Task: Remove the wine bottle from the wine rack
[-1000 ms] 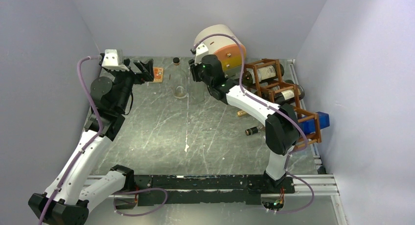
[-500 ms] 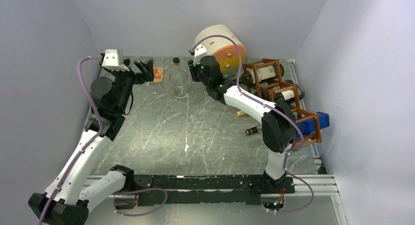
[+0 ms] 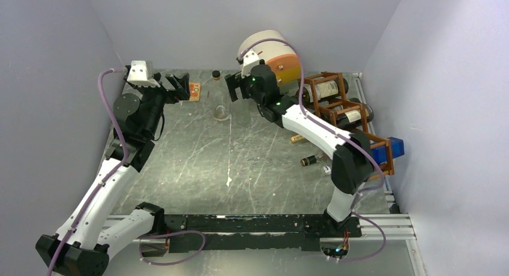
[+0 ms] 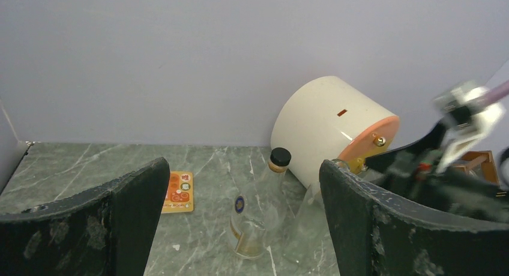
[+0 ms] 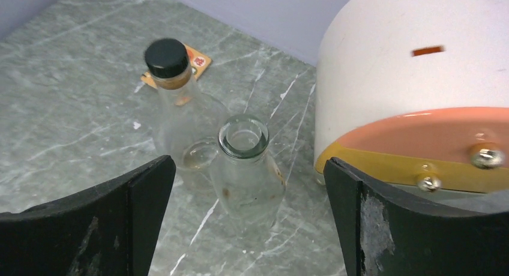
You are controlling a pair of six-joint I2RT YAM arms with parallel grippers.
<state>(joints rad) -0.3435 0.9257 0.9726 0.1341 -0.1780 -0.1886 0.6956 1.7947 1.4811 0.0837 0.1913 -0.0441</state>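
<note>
The reddish-brown wine rack (image 3: 336, 105) stands at the right of the table. Two dark wine bottles with white labels (image 3: 327, 89) (image 3: 353, 115) lie in its cells. My right gripper (image 3: 235, 87) (image 5: 246, 168) hovers left of the rack, open. Below it a clear uncapped glass bottle (image 5: 249, 186) stands upright, touching neither finger. My left gripper (image 3: 180, 84) (image 4: 243, 168) is open and empty at the back left, facing that bottle.
A clear bottle with a black cap (image 5: 174, 102) (image 4: 258, 216) stands beside the uncapped one. A white drum with an orange end (image 3: 270, 54) (image 5: 408, 78) lies just behind. An orange card (image 3: 193, 91), a dark bottle on the table (image 3: 311, 161) and a blue box in the rack (image 3: 387, 150) are nearby.
My right gripper has gone from shut to open and shifted slightly back and right. The clear uncapped bottle now stands free. The left arm has not moved.
</note>
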